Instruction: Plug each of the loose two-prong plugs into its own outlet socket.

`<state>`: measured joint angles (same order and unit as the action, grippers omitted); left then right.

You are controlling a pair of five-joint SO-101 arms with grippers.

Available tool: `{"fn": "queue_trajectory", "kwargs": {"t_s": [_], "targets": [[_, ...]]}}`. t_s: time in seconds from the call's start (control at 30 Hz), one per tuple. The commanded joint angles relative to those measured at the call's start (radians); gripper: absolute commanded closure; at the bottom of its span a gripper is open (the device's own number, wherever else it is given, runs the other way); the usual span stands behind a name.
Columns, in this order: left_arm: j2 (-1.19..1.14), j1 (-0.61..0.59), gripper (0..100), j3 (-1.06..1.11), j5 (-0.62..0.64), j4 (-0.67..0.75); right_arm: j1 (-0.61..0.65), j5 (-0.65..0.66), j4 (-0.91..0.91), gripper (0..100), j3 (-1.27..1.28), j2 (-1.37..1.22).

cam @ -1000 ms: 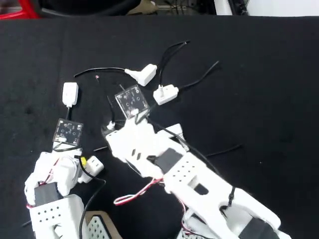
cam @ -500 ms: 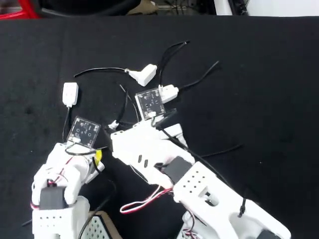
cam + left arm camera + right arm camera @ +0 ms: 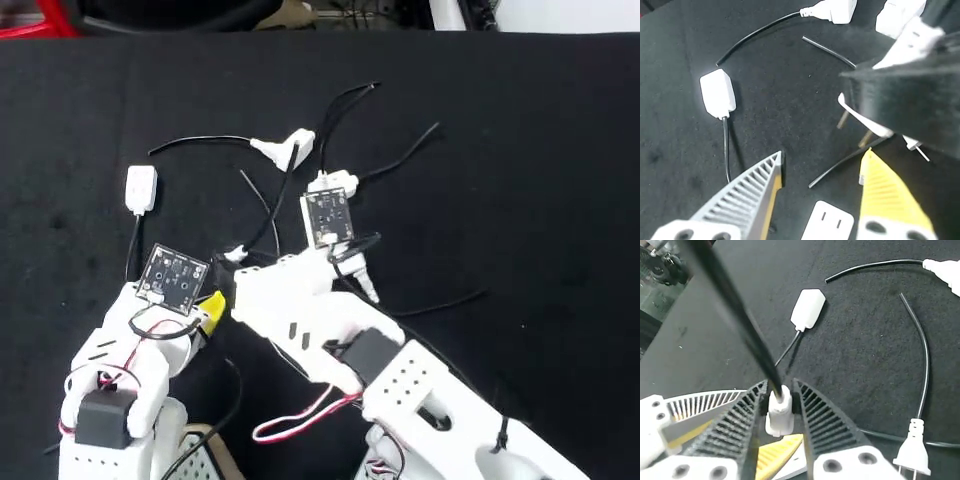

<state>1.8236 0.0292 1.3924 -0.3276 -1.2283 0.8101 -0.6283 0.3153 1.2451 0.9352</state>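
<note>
My right gripper [image 3: 779, 388] is shut on a white two-prong plug [image 3: 778, 415] with a black cable. The left wrist view shows its prongs [image 3: 851, 121] sticking out toward my left gripper. From above, this held plug [image 3: 235, 254] hangs at the table's middle. My left gripper [image 3: 822, 157] stands open just beneath it, grey and yellow fingers apart. A white outlet socket [image 3: 829, 223] with two slots lies between those fingers, near their base. The yellow finger [image 3: 211, 305] sits close to the right gripper [image 3: 232, 264].
A white outlet socket lies at the left of the black cloth. Loose white plugs lie on the cloth too: one farther back [image 3: 290, 148], one behind the right wrist [image 3: 338, 182] and one beside the right arm [image 3: 912, 455]. Thin black cables cross the middle.
The left arm has moved forward and right, bringing its open fingers under the held plug. The right wrist has swung to the right while its fingertips stayed near the same spot.
</note>
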Motion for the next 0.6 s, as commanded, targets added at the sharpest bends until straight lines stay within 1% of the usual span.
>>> {"fn": "queue_trajectory", "kwargs": {"t_s": [0.0,0.1,0.2,0.43,0.57], "targets": [[0.003,0.012,75,-0.056,0.012,0.032,0.012,-0.005,0.052,98.7,0.005,0.096],[0.003,0.015,75,-0.059,0.015,0.032,0.017,-0.003,0.115,98.7,0.004,0.147],[0.003,0.007,75,-0.061,0.055,0.037,0.02,-0.003,0.163,98.7,0.002,0.171],[0.002,0.005,75,-0.061,0.06,0.063,0.098,-0.002,0.206,98.7,0.002,0.17],[0.002,-0.067,75,-0.062,0.06,0.089,0.098,0.026,0.287,98.7,-0.041,0.17]]}}
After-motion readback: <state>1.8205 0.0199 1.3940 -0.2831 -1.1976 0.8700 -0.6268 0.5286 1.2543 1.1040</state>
